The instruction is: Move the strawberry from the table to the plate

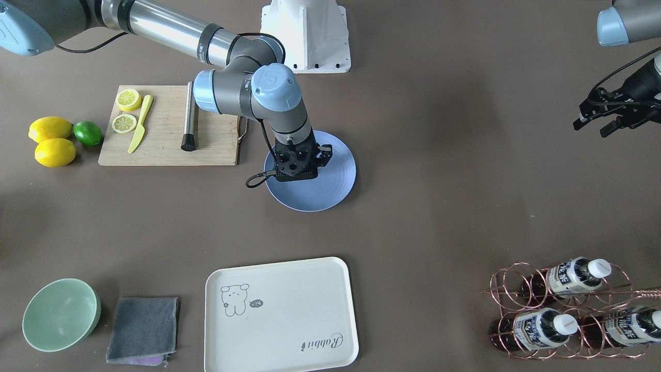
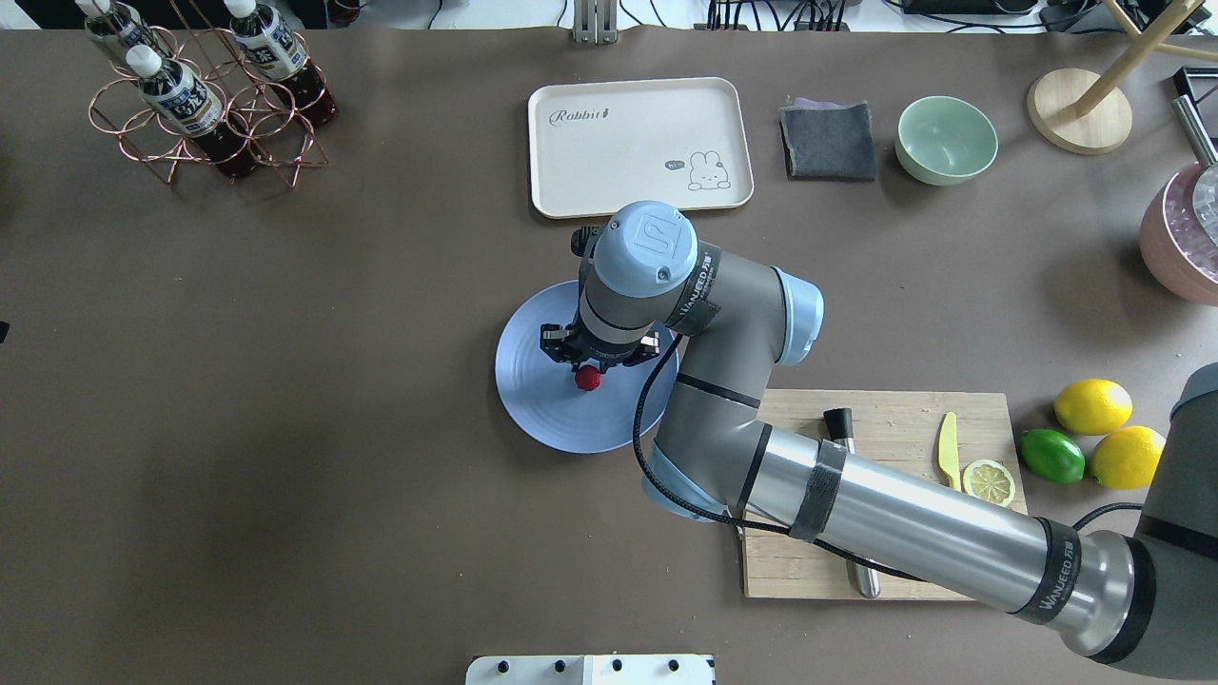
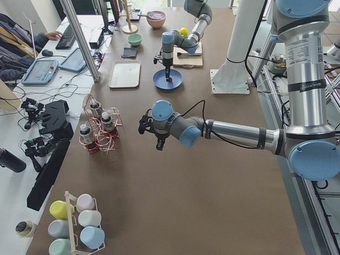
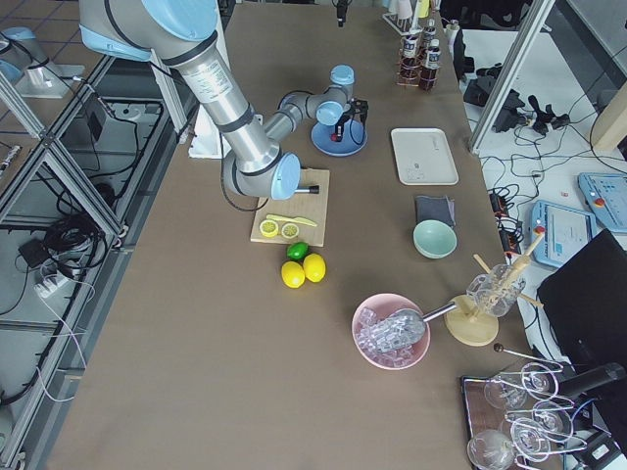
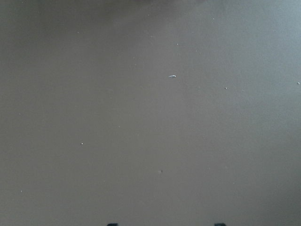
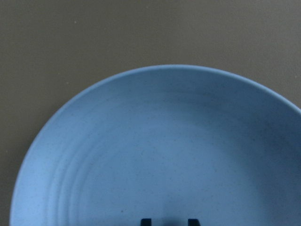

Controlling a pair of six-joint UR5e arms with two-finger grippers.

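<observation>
Right gripper [image 2: 595, 362] hangs tool-down over the round blue-lavender ridged plate [image 2: 538, 400], wrist near vertical, presumably so the berry can go straight down. The small bumpy dark-red strawberry [image 2: 587, 379] sits at its tips, over the plate's middle and off the matte brown-grey table [image 2: 285, 381]. The right wrist view shows two black fingertips [image 6: 146, 221] with a narrow gap between them; the berry falls below that frame. Reads as letting go of the strawberry. Cannot tell whether the berry touches the plate. Judgement: carry done, release under way. Left gripper [image 1: 593, 127] is well apart over bare table, fingers spread, holding nothing, likely parked there to leave the working arm room. The rectangular wooden cutting board [image 2: 904, 419] lies just beside the plate, under the right forearm, and plays no part here.
</observation>
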